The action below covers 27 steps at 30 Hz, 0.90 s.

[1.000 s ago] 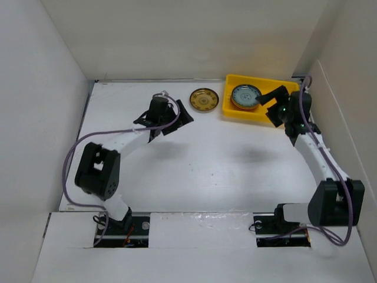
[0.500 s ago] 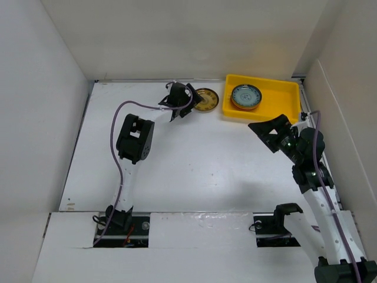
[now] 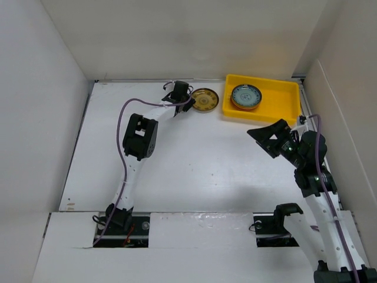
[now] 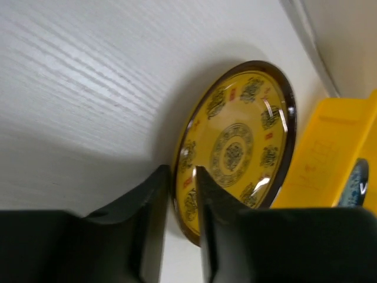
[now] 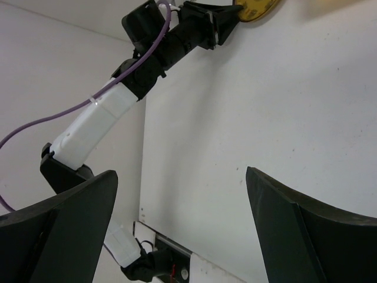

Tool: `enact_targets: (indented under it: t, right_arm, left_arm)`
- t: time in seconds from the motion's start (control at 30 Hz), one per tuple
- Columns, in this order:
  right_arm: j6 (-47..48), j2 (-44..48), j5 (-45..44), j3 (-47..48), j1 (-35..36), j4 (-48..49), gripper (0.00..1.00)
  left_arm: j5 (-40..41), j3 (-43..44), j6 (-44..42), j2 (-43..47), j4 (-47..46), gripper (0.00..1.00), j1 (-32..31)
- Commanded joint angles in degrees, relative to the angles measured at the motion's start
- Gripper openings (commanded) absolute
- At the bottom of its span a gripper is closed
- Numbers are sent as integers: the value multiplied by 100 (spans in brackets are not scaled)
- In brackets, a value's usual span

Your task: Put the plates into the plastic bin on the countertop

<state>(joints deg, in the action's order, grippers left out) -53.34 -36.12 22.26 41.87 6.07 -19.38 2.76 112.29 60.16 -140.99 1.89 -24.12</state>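
A gold-brown patterned plate [image 3: 204, 99] lies on the white countertop [image 3: 194, 159] just left of the yellow plastic bin [image 3: 277, 88]. My left gripper [image 3: 188, 101] is at the plate's left rim. In the left wrist view the gripper [image 4: 182, 174] is shut on that rim of the plate [image 4: 241, 147], one finger under it and one on top. A teal patterned plate [image 3: 245, 96] rests in the bin's left part. My right gripper [image 3: 266, 138] hangs open and empty in front of the bin; the right wrist view shows the gripper [image 5: 181, 172] wide over bare countertop.
White walls close in the countertop on the left, back and right. The bin [image 4: 324, 153] stands right beside the held plate. The left arm [image 5: 118, 100] stretches across the far left part of the surface, with its purple cable looping beside it.
My left gripper reached the gold-brown plate and shut on its rim. My right arm drew back from the bin toward the near right, its gripper still open.
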Motion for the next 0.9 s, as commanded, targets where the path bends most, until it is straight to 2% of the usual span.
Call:
enact_targets:
  t: [0.0,0.1,0.2,0.27,0.3,0.4,0.47,0.5,0.53,0.6,0.67,0.77,0.8,0.87]
  right_arm:
    - [61,-27,208,287,0,4,95]
    - [61,-80,279,287,0,118,94]
    - [131,-140,435,226,0,337,93]
    - [463,-341,638,173,0,749,96]
    - [535,-456,717,103,0,882,100]
    - [850,-1122,981,163,0,1129,100]
    - [974,-1614,1140,216,140,1565,100]
    - [975,-1766,1140,217,193,1673,100]
    - [975,-1924,1044,295,245,1787,100]
    - [1036,-2319,789,601,430,1964,100]
    - [1115,-3039,753,909,431,1964,100]
    - [992,-3804,1244,1165,431,2533,94]
    - [905,-3937,1628,1166,431,2944,93]
    - [835,-4261,1816,1367,579,3141,93]
  left_arm:
    - [84,170,66,-175,400,18,12]
    - [-56,170,66,-236,400,0,12]
    - [144,-310,66,70,400,0,65]
    - [443,-837,-48,877,155,0,65]
    - [731,-1449,-118,1202,67,0,65]
    - [813,-2122,-627,2433,109,0,65]
    - [708,-2963,-1056,3230,276,0,-4]
    - [612,-2967,-1181,3523,277,0,-57]
    - [420,-3594,-1321,3804,120,0,-58]
    - [7,-4204,-1507,4628,-275,0,-58]
    - [-372,-4792,-1682,5097,-277,0,-58]
    - [-889,-5242,-1823,5906,-418,0,-58]
    - [-996,-5244,-1902,6055,-348,0,-58]
    - [-1146,-5244,-1999,6425,-84,0,-58]
